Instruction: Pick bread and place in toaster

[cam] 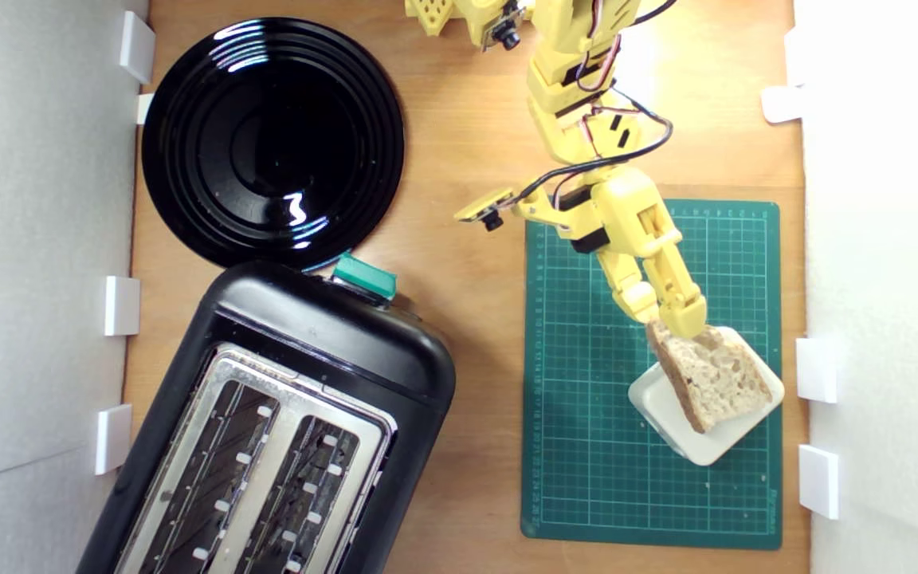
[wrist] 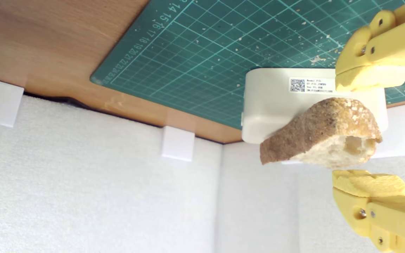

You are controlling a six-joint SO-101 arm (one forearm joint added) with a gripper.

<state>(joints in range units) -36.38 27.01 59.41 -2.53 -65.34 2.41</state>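
Observation:
The bread [cam: 714, 381], a wedge-shaped slice with brown crust and pale holey crumb, lies on a white rounded block [cam: 702, 450] at the exterior view's right, on the green cutting mat [cam: 586, 446]. My yellow gripper [cam: 664, 317] is at the slice's near end. In the wrist view the gripper [wrist: 369, 130] is open, one finger on each side of the bread [wrist: 322, 133], with a thin gap showing at both pads. The black toaster [cam: 307, 335], with silver top plate and green lever knob [cam: 363, 276], stands at the exterior view's lower left, its two slots empty.
A round glossy black plate [cam: 272, 139] sits above the toaster on the wooden table [cam: 475, 263]. White foam walls [wrist: 100, 196] with small white brackets [cam: 817, 368] border both sides. Crumbs dot the mat [wrist: 223, 42].

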